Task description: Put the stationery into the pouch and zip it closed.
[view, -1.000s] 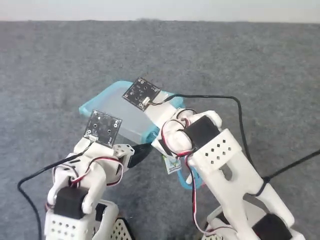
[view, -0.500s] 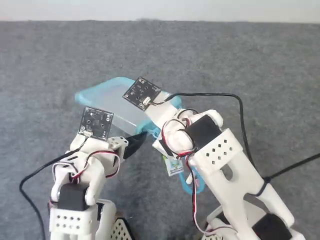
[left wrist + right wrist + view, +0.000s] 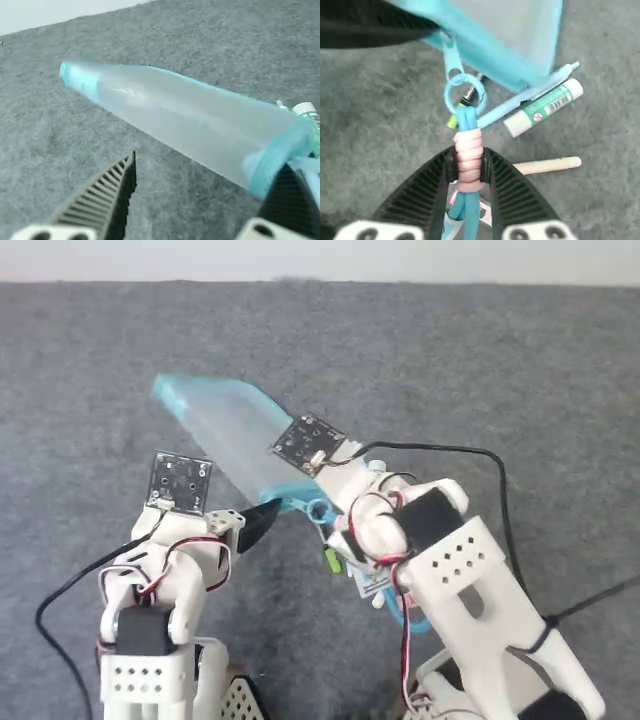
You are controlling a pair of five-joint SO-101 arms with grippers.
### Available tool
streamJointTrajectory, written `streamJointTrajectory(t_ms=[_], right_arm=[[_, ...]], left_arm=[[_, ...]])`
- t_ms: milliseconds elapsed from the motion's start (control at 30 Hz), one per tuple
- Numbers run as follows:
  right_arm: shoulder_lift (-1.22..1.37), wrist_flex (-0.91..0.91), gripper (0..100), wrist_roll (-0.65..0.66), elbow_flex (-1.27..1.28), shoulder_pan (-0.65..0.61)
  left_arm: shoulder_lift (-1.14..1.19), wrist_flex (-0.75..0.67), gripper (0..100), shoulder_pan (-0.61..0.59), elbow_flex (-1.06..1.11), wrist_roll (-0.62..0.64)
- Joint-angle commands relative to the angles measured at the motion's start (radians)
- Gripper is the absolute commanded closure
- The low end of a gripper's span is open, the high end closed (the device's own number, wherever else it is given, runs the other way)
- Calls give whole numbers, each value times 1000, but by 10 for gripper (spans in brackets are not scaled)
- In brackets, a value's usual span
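1. My right gripper (image 3: 468, 167) grips the pink-wrapped zip strap (image 3: 468, 147); my left gripper (image 3: 207, 165) gapes empty.
2. The pouch (image 3: 230, 425) slants from upper left to centre in the high view.
3. The pen (image 3: 520, 102), glue stick (image 3: 545, 107) and cream stick (image 3: 547, 165) seem to lie outside it, so I judge filling and zipping remain.

Probably lab bench: grey felt mat (image 3: 500, 360), pale wall (image 3: 320, 258).

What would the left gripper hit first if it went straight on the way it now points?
Most likely the translucent plastic pouch with turquoise fabric trim, which lies tilted across the line of the open left gripper, with grey carpet beyond. Depth is unclear, so the gripper might pass just under the pouch.
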Motion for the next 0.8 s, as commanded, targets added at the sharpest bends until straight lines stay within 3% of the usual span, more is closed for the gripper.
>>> streamJointTrajectory(t_ms=[0, 233, 433, 767], right_arm=[[-45, -56, 991, 46, 57, 93], [-53, -68, 991, 83, 80, 174], [-56, -64, 991, 89, 72, 234], [-56, 122, 991, 26, -143, -38]], left_arm=[[-6, -34, 614, -37, -12, -6], [-6, -40, 614, -37, -10, -6], [-6, -78, 614, -117, 4, -9], [-6, -97, 614, -55, 41, -5]])
